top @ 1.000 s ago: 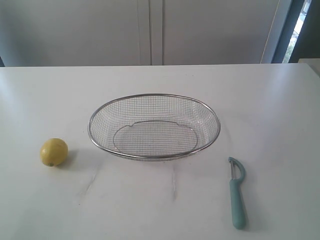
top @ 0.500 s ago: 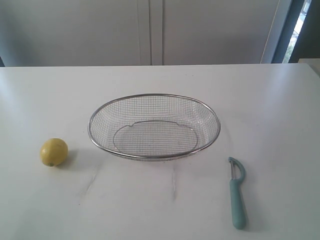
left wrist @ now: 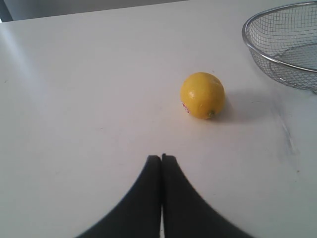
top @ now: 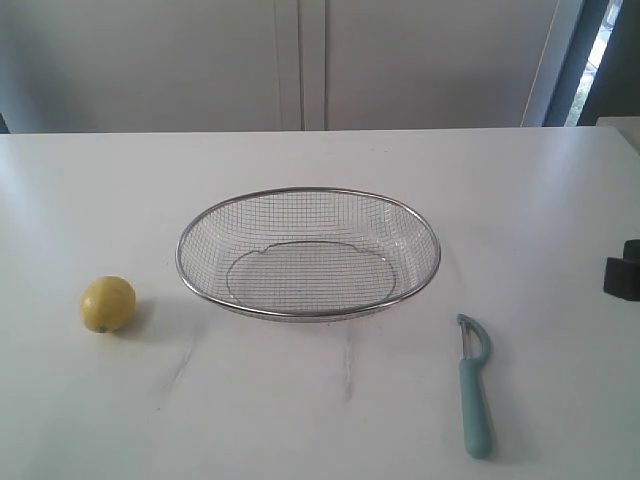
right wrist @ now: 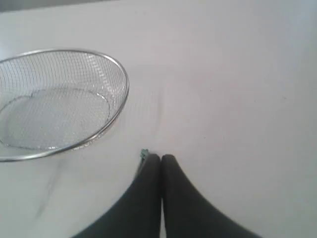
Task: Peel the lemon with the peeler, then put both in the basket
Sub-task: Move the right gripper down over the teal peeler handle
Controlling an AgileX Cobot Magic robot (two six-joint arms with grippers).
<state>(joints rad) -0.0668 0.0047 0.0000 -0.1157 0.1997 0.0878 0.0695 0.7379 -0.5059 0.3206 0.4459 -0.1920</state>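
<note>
The yellow lemon (top: 107, 304) rests on the white table left of the wire mesh basket (top: 308, 251); the left wrist view shows the lemon (left wrist: 202, 95) a short way beyond my left gripper (left wrist: 161, 157), whose black fingers are shut with nothing between them. The teal peeler (top: 474, 382) lies right of the basket near the front edge. In the right wrist view only the peeler's tip (right wrist: 144, 154) peeks out beside my right gripper (right wrist: 161, 157), which is shut and empty above it. A dark part of the right arm (top: 622, 272) shows at the exterior view's right edge.
The white table (top: 320, 400) carries faint scuff marks in front of the basket. Grey cabinet doors (top: 300, 60) stand behind the table's far edge. The basket rim (right wrist: 123, 79) sits close to the right gripper's side.
A dark part of the right arm has come into the exterior view at the right edge. The lemon, basket and peeler have not moved.
</note>
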